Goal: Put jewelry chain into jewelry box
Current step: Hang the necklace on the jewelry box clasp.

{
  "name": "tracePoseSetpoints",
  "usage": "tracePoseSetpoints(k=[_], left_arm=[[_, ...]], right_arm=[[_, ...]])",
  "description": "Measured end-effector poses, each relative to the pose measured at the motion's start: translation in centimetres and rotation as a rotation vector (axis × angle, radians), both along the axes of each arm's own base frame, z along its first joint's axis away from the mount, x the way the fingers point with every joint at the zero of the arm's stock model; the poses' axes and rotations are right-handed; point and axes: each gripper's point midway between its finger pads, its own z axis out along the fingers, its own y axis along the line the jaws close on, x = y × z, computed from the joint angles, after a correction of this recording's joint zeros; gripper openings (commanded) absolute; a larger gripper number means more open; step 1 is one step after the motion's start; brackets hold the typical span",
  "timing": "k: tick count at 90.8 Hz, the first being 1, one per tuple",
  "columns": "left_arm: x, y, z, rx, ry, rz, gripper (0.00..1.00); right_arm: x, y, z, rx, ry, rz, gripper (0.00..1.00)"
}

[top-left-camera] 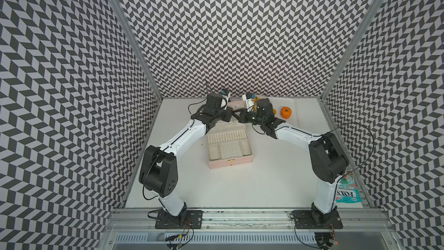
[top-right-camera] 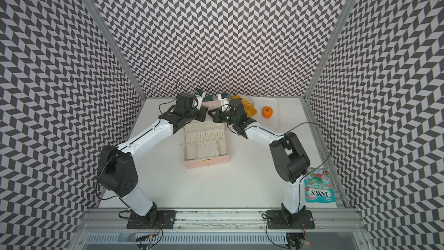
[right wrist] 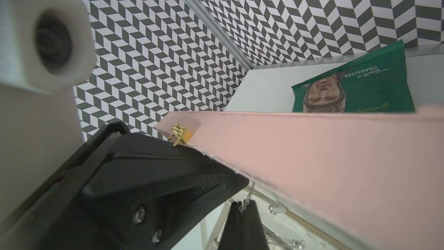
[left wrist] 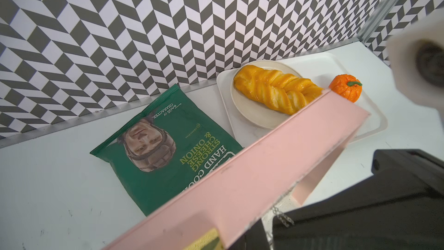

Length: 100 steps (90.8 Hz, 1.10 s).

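My right gripper [right wrist: 242, 206] holds the jewelry chain [right wrist: 245, 200] under the raised lid [left wrist: 264, 164] of the jewelry box [top-left-camera: 229, 162].

My right fingers are pressed fully together, pinching a link of the chain at their very tip. My left gripper [right wrist: 235, 181] is closed too, its tip just beside the chain, but I cannot tell whether it grips any of it. The box sits open mid-table, and the chain hangs just below the lid's edge, a loose stretch trailing along the lid's inner side.
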Motion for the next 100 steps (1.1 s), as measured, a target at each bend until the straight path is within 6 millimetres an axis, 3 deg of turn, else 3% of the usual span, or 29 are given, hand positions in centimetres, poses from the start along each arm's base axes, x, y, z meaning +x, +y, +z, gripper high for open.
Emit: tracePoseSetpoints(k=[60, 100], left_arm=[[-0.1, 0.1, 0.2, -0.003, 0.0, -0.003, 0.0], [-1.3, -0.3, 0.8, -0.032, 0.03, -0.032, 0.0]], right_arm=[[1.3, -0.2, 1.0, -0.013, -0.05, -0.045, 0.01], [1.8, -0.1, -0.9, -0.039, -0.031, -0.052, 0.01]])
